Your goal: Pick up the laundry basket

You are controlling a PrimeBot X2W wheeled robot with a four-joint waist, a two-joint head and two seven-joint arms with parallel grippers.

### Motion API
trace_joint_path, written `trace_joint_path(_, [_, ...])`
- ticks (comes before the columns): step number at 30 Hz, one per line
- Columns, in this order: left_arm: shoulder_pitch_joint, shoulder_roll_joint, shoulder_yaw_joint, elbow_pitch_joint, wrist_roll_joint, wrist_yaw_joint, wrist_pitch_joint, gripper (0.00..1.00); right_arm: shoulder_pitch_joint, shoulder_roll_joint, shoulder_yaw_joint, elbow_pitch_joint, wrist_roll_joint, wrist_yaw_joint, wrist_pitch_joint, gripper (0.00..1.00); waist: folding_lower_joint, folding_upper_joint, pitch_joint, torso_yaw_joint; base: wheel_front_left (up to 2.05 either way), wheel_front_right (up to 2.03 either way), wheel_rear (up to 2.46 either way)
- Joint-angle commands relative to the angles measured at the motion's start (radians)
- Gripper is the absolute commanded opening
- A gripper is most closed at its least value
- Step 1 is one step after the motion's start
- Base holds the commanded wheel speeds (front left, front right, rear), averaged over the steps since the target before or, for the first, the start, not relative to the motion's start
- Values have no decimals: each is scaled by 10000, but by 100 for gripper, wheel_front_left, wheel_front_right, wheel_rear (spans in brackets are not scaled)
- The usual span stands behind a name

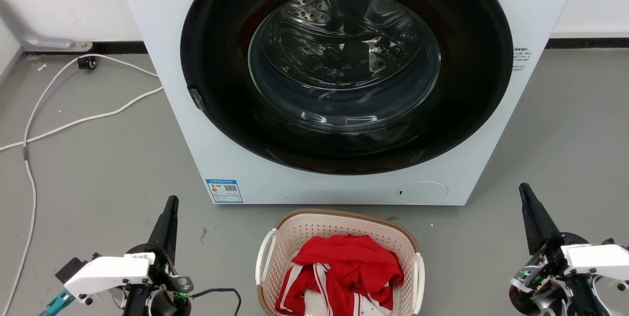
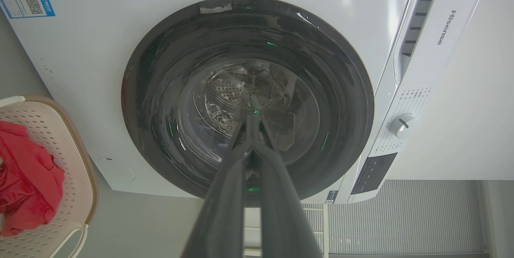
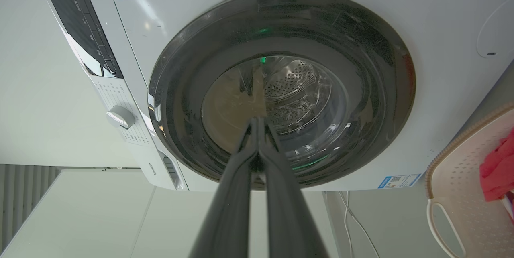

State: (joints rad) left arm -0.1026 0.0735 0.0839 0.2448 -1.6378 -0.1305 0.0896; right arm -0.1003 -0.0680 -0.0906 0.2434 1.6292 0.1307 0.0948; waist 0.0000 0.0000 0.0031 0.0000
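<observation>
The laundry basket [image 1: 314,230], set on the floor [image 1: 98,168] before the washer [image 1: 491,158] between the left hand [image 1: 172,203] and right hand [image 1: 525,190], both pressed together, could be tipped if lifted by one handle [image 1: 264,257].

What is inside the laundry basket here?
A crumpled red garment with white stripes lies in the basket. It covers most of the bottom, so anything under it is hidden.
</observation>
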Motion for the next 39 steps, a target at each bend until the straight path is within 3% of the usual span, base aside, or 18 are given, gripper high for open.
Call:
trace_joint_path(1, [-72,-36,42,10,89,-3,35,0,-119,9,-29,18,-20,2,31,0,0,0,0,0,0,0,0])
trace_joint_path(39, [-87,-96,142,17,166,-3,121,0,-122,78,-117,24,-107,0,107,0,0,0,0,0,0,0,0])
